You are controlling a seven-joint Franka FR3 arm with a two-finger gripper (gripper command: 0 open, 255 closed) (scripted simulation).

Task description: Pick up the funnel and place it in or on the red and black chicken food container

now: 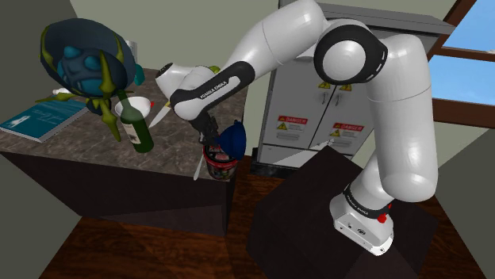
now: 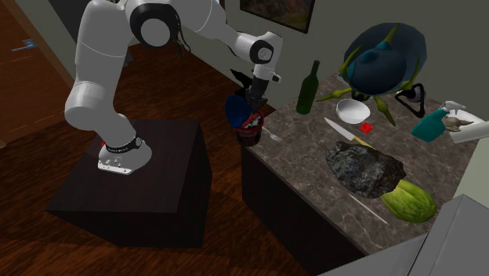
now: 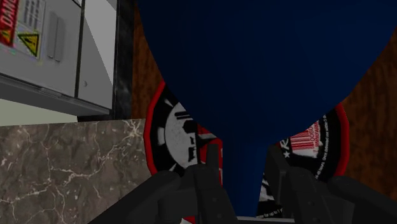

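The red and black round container (image 1: 221,165), with a black-and-white label, stands on the corner of the dark marbled counter (image 1: 95,147) nearest the dark box stand (image 1: 301,210). The dark blue funnel (image 1: 233,140) is held sideways above the container and leaves much of its top in view, its wide end tipped away from the gripper. I cannot tell whether the funnel touches the rim, or what the container holds. The black gripper (image 1: 211,136) is closed narrowly on the funnel's spout. In the wrist view its fingers (image 3: 208,173) press against either side of the blue stem, with the container's red rim just beyond them.

There is one funnel and one container. Elsewhere on the counter:

- One green glass bottle (image 2: 308,88) stands upright near the container.
- One white bowl (image 2: 353,110) sits farther from the container than the bottle, its inside plain white.
- One pale knife (image 2: 343,130) lies flat just beside the bowl.
- One dark grey rock (image 2: 365,168) lies well apart from the container.

The white arm (image 1: 357,71) rises from the stand, folds at its elbow and stretches across to the container. Its wrist is bent so that the gripper points steeply down at the container.
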